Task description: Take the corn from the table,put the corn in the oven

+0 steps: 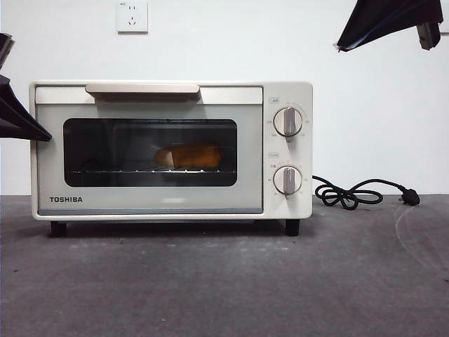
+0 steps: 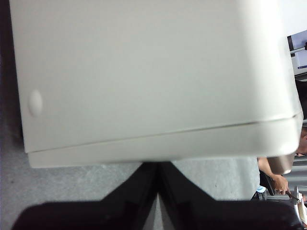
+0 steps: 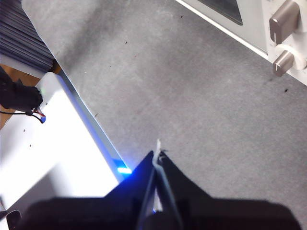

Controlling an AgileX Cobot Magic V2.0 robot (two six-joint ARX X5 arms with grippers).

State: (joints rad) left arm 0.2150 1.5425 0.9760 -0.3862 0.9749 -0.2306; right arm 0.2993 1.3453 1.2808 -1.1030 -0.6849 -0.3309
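Observation:
The corn lies on the wire rack inside the oven, seen through the dark window; its pale stub end points left. The oven door is closed and the beige handle sits along the top. My left gripper is shut and empty beside the oven's left side, its wrist view filled by the cream oven casing. My right gripper hangs high at the upper right, shut on nothing; in its own view the right gripper is above bare table, away from the oven's front.
The dark grey table stretches in front of the oven. A black cord with its plug lies coiled to the oven's right. A wall socket sits above. A white base with a blue light borders the table edge.

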